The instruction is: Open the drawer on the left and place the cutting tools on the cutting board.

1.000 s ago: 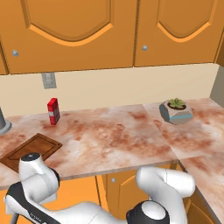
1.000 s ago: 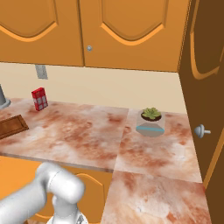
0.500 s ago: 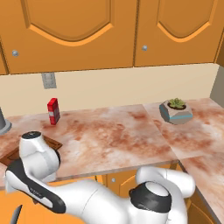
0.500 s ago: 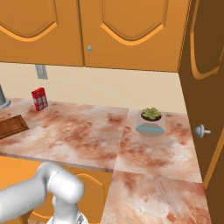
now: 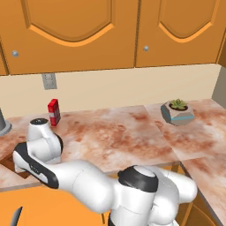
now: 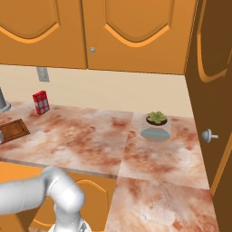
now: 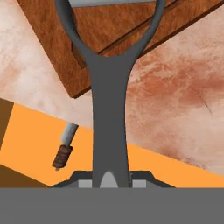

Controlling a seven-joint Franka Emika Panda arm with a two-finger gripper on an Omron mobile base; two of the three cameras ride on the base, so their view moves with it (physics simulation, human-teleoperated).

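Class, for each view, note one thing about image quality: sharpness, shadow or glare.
Left base view: even, glare-free light on the counter. Right base view: the plant pot casts only a faint shadow. Hand view: the peeler looms huge and soft-edged over the cutting board.

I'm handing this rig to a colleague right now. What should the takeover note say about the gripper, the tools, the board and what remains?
Gripper: shut on the peeler, whose Y-shaped head is over a corner of the cutting board.
Cutting board: on the counter at its left end.
Drawer: open below the counter edge, with a small knife lying in it.
Done: drawer opened, peeler lifted out.
Left: set the peeler on the board, then fetch the knife.
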